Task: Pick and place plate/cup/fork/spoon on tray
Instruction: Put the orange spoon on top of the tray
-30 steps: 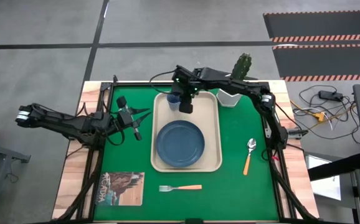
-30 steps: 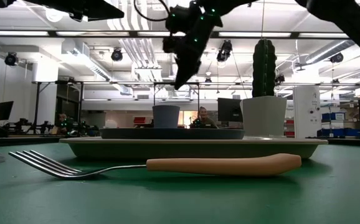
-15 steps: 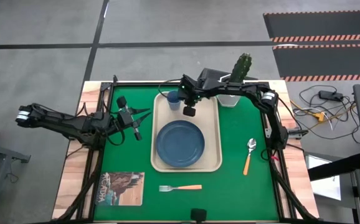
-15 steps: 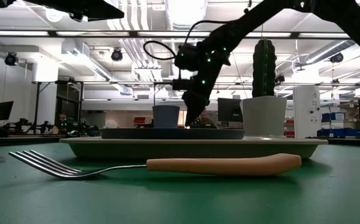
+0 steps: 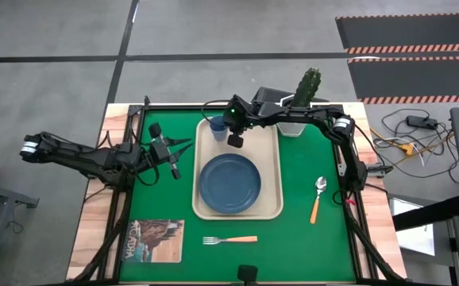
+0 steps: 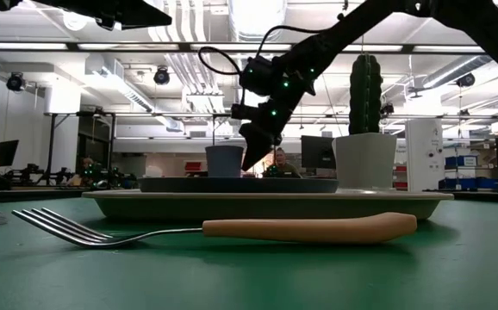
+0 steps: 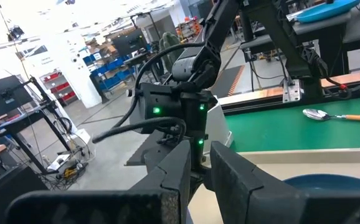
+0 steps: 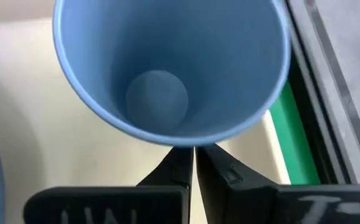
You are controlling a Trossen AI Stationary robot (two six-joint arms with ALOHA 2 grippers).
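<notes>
The right gripper (image 5: 235, 140), fingers together and apparently empty, sits just beside the cup (image 5: 217, 125) on the tray (image 5: 277, 179), nearer than the left gripper (image 5: 183, 146).

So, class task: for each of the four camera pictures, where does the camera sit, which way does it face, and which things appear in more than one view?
High view: above the table, straight down; both arms, the right gripper beside the cup on the tray.
Low view: table height, level across; fork nearest, right arm above.
Left wrist view: past the left gripper, shut, toward the right arm.
Right wrist view: down into the cup, fingers shut beside it.
Shared: cup in high, low and right wrist views; spoon in high and left wrist.
</notes>
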